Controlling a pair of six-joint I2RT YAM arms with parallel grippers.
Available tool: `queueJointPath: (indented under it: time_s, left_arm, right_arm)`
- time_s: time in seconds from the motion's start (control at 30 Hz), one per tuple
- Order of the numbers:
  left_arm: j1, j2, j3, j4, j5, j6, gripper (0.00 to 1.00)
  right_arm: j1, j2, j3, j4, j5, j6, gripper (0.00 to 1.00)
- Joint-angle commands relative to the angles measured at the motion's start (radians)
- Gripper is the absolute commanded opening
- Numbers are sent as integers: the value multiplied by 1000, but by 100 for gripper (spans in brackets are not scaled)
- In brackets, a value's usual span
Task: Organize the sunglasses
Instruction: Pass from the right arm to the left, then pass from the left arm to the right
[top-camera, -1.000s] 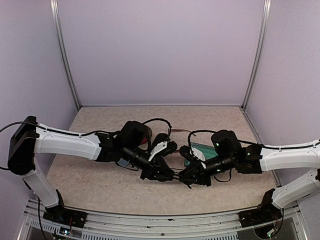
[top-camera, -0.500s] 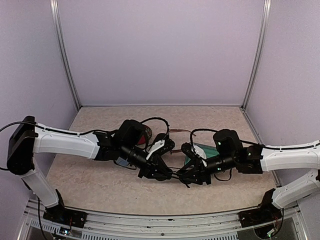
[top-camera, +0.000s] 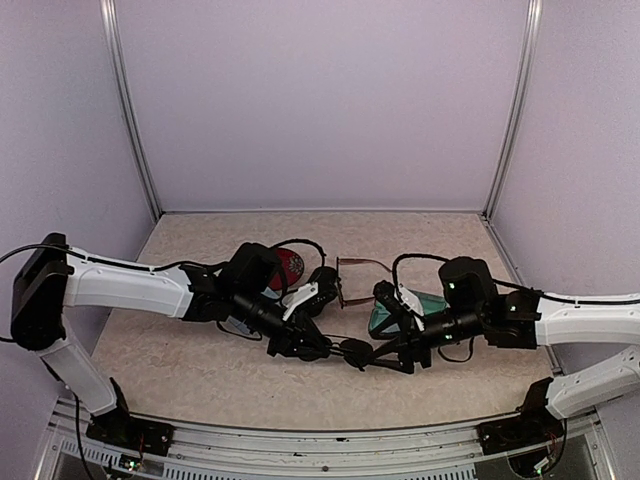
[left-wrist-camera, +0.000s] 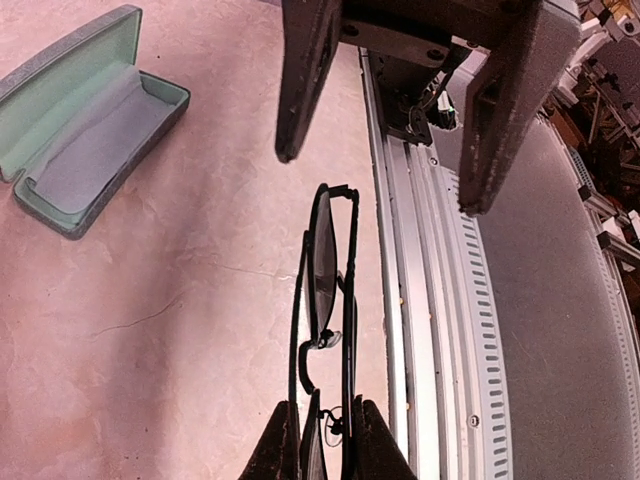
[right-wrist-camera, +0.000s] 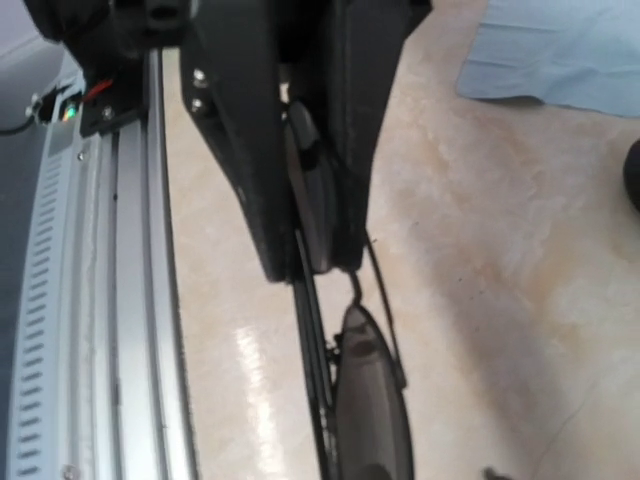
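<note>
Left wrist: narrow jaws on sunglasses (left-wrist-camera: 322, 268)

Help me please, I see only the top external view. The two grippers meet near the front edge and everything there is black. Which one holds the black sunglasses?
Observer: The left gripper. Its wrist view shows it pinching one end of the black sunglasses, which are held edge-on.
Operator: And the right one, does it grip too?
Observer: No. The right gripper is open. Its jaws stand wide around the far end of the frame, and neither side seems to touch it.
Operator: Is the case beside the right arm ready?
Observer: Yes. The case lies open on the table, with a light-blue cloth inside it.
</note>
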Motion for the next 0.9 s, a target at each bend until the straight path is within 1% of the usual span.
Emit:
queueJointPath:
  time_s: [0.0,0.03,0.1,0.17,0.23,0.33,0.47,0.53,0.63,0.77,0.87]
  left_arm:
    - [7,-32,-2,13,-16,-27,7]
    - [8,-26,8,13,-16,-41,7]
    - [5,-11,34,14,-20,-76,7]
    - [0,4,54,12,-21,-97,7]
    - [-13,7,60,13,-40,-97,7]
    - [-42,-4,55,9,-79,-43,7]
    - [-69,0,55,9,-120,9,8]
    - [-81,6,61,6,-134,36,8]
    - [-91,7,68,9,-134,52,8]
    - [-97,8,72,14,-135,69,8]
    - [-97,14,73,14,-133,75,9]
  right_arm:
    - [-5,-24,15,-41,42,20,75]
    - [-3,-13,27,-50,53,19,81]
    - [14,22,53,-73,119,9,88]
    - [43,49,80,-102,205,-10,91]
    - [65,69,98,-113,246,-33,92]
    - [67,80,101,-98,218,-45,92]
    - [67,97,101,-74,130,-55,92]
    - [67,105,98,-64,118,-60,91]
    - [68,117,98,-60,110,-68,85]
    - [69,117,90,-28,75,-70,73]
    - [74,118,95,-21,77,-77,64]
